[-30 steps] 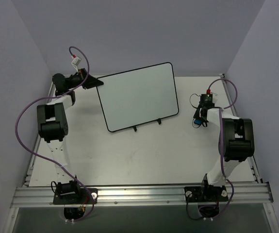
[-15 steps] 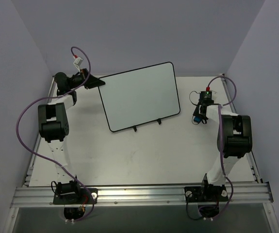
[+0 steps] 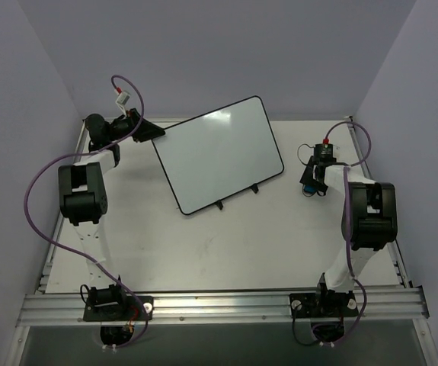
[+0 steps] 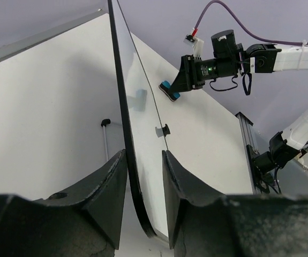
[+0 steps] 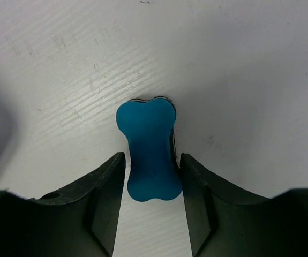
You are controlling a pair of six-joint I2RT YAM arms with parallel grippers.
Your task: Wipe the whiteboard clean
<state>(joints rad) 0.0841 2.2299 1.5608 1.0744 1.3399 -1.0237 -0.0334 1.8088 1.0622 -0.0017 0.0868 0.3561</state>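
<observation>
Whiteboard [image 3: 219,156], seemingly clean, stands at the rear centre of the table [image 3: 203,244], its left edge between the narrow-set jaws of the left gripper [image 4: 143,158], while the right gripper [image 5: 151,158] closely flanks the blue eraser [image 5: 149,150]; grip is unclear for both, so each should open gently and retreat straight.

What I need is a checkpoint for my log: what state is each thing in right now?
whiteboard: standing upright, face blank, one edge inside the left gripper.
eraser: blue side up, low at the table, inside the right gripper.
left gripper: fingers straddle the whiteboard's edge; clamped or loose, cannot tell.
right gripper: fingers close on either side of the eraser; grip cannot be told.
</observation>
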